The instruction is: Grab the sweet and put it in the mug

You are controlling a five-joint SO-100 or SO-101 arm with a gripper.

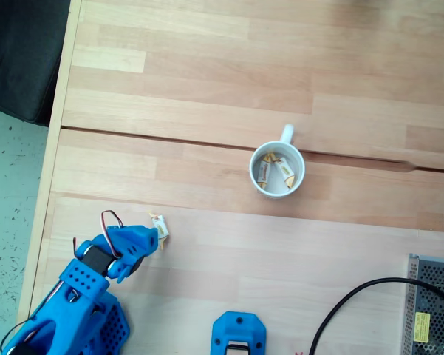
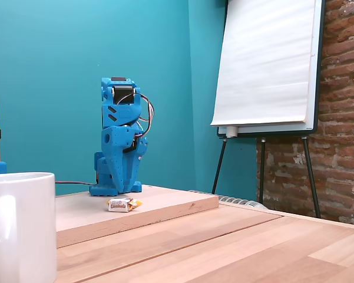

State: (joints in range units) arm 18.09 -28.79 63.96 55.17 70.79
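1. Blue arm (image 1: 81, 296) folded low at about 7 o'clock on the wooden table (image 1: 207, 96) in a fixed view from above; standing as a compact upright shape in a fixed view from table level (image 2: 121, 141).
2. Hand (image 1: 154, 238) just beside the sweet (image 1: 161, 228), at its 7 o'clock; closed.
3. Sweet lying flat on the table, not lifted, also seen in front of the arm (image 2: 123, 204).
4. White mug (image 1: 278, 172) well apart from that sweet, toward 2 o'clock, handle pointing to 12 o'clock, upright.
5. 2 wrapped sweets (image 1: 273, 170) already inside the mug.
6. Mug close at the lower left edge in the table-level view (image 2: 20, 227).
7. Black cable (image 1: 354, 303) at 5 o'clock.
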